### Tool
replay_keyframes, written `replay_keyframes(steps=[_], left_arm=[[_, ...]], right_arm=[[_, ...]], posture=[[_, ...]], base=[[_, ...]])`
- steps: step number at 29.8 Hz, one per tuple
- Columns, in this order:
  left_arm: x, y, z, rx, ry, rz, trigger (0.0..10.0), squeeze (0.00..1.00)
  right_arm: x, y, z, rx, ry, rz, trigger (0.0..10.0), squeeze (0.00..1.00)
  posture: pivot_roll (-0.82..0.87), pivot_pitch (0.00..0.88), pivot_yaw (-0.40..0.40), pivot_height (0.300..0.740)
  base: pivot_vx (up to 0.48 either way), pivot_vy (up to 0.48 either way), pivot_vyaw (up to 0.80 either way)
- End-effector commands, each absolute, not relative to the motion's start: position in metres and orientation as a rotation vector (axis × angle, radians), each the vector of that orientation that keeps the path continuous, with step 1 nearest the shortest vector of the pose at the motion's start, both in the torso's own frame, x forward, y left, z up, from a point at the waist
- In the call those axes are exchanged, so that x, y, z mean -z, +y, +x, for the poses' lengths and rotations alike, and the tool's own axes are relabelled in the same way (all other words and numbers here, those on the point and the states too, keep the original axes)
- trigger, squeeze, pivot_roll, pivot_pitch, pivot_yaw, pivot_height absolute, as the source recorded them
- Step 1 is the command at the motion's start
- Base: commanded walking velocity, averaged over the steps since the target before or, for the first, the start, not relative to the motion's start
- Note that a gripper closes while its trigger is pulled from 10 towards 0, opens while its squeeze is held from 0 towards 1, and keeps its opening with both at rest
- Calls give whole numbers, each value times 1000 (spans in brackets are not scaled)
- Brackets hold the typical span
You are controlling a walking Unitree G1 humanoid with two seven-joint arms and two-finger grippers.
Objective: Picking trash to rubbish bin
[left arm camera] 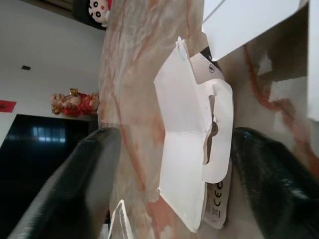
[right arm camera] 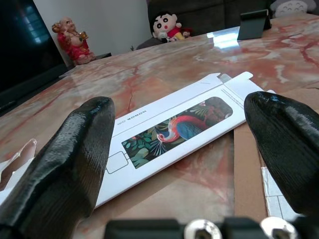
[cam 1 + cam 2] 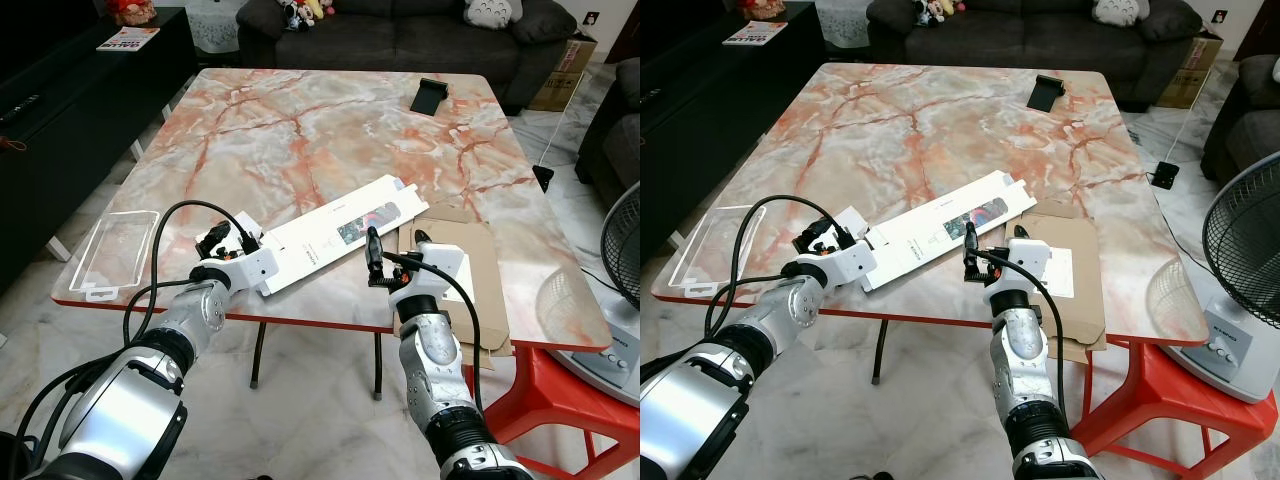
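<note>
A long white box [image 3: 335,232] with a bird picture lies near the front edge of the marble table [image 3: 320,120]. My left gripper [image 3: 216,240] sits at the box's left end, open, with a separate white hang-tab carton piece between its fingers. My right gripper [image 3: 375,258] stands open at the table's front edge, just in front of the box's right half and beside a flat brown cardboard sheet [image 3: 470,275]. The right wrist view looks along the box [image 2: 169,132], which lies ahead of the fingers. A clear plastic tray [image 3: 115,250] rests on the front left corner.
A black phone stand [image 3: 429,96] sits at the table's far right. A fan [image 3: 625,250] on a red stool [image 3: 540,390] stands to the right. A dark sofa [image 3: 400,35] lies behind the table, with a black cabinet [image 3: 60,90] on the left.
</note>
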State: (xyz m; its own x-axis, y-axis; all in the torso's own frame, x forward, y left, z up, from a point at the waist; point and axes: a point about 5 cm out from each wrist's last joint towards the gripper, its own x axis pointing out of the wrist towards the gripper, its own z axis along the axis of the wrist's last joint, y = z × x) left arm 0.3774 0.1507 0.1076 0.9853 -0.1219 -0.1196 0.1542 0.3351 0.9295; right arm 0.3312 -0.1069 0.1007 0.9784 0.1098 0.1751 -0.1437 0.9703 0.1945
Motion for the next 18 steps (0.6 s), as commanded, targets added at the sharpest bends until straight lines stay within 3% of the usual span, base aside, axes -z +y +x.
replay_keyframes(steps=[1,18], left_arm=[[-109,148,379,180,37,1198,0,0],[-98,135,373,210,50,1144,0,0]], right_arm=[[-102,-106,330,-135,-168,202,10000,0],[-95,-111,322,-127,-141,192,10000,0]], posture=[[-138,79,18,740],[-152,126,-15,740]], base=[[0,0,0],[0,0,0]])
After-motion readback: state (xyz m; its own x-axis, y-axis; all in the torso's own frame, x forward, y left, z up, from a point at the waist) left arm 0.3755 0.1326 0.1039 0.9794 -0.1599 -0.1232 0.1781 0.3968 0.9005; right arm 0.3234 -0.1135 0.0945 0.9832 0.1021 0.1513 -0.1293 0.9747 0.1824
